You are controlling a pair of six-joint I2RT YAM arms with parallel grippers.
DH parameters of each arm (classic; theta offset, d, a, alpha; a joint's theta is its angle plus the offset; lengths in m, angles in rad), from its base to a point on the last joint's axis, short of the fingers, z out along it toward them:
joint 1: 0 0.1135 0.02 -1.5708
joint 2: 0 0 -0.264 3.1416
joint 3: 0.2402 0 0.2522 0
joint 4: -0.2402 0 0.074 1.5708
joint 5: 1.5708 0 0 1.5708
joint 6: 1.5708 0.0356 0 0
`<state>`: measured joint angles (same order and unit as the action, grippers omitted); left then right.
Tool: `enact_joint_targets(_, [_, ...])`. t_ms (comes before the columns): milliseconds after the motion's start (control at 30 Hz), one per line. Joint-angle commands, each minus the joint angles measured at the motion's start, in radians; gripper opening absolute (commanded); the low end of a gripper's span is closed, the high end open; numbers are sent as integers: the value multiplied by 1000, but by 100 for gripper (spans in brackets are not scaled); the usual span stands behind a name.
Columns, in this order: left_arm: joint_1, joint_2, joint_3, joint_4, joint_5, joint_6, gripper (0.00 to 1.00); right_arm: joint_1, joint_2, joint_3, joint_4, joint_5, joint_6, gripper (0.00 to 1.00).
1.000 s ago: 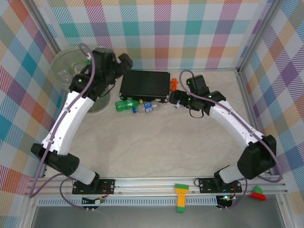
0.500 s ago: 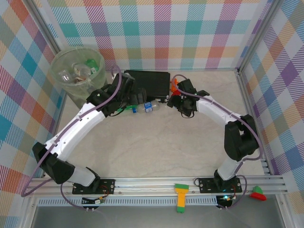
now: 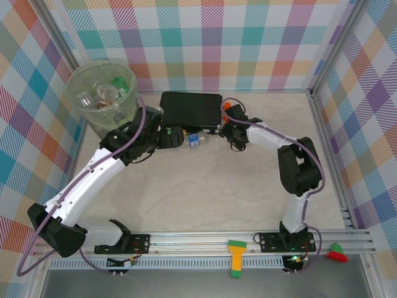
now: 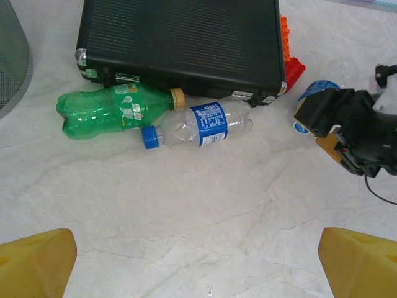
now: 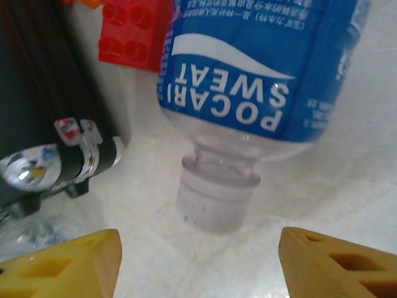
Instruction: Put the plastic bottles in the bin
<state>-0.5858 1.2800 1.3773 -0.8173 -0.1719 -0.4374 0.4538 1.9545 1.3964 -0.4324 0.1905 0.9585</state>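
Note:
A green bottle (image 4: 115,110) and a clear bottle with a blue label (image 4: 198,126) lie side by side against the black case (image 4: 180,40). My left gripper (image 4: 198,267) is open, hovering short of them over bare table, and stands beside the blue-labelled bottle (image 3: 193,139) in the top view. A third bottle with a blue Pocari Sweat label (image 5: 248,81) lies by the case's right end, its white cap (image 5: 217,195) pointing at my right gripper (image 5: 198,264). Its jaws stand apart, clear of the cap. The pale-green bin (image 3: 99,93) at the back left holds several bottles.
A red toy brick (image 5: 133,31) and an orange piece (image 3: 227,107) sit against the case's right end, beside the Pocari bottle. The bin's wall (image 4: 9,62) stands just left of the green bottle. Frame posts and checkered walls close the table's sides.
My left arm has swung from above the bin down to the bottles by the case. My right gripper has come down lower by the case's right end, and its jaws have narrowed.

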Motion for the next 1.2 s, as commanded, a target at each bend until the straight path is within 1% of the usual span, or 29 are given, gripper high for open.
enact_joint_targets(0, [6, 11, 36, -27, 33, -21, 100, -10, 38, 43, 18, 46, 14, 64])
enact_joint_targets(67, [6, 14, 34, -34, 36, -34, 100, -14, 61, 62, 18, 56, 11, 61])
enact_joint_targets(233, [7, 21, 54, -90, 14, -38, 100, -24, 112, 108, 1, 95, 4, 58])
enact_joint_targets(300, [6, 11, 48, -94, 9, -48, 100, -26, 121, 115, 0, 101, -11, 54])
enact_joint_targets(367, [6, 2, 38, -88, 7, -56, 100, -26, 121, 114, -1, 101, -26, 49])
enact_joint_targets(467, [6, -3, 31, -79, 2, -65, 100, -26, 108, 95, 0, 111, -34, 47])
enact_joint_targets(533, [6, 3, 38, -76, 1, -70, 100, -26, 92, 73, 16, 118, -48, 41])
enact_joint_targets(600, [6, 15, 52, -78, 2, -70, 100, -26, 80, 58, 18, 122, -59, 40])
enact_joint_targets(667, [6, 28, 67, -81, 4, -71, 100, -26, 68, 51, 17, 122, -75, 37])
enact_joint_targets(800, [6, 45, 78, -73, 18, -73, 100, -20, 18, 15, 30, 122, -104, 32])
enact_joint_targets(1033, [6, 75, 70, -30, 35, -84, 100, 9, -120, -82, 37, 156, -138, 33])
enact_joint_targets(1167, [9, 104, 77, 12, 63, -93, 100, 40, -222, -137, 39, 172, -170, 33])
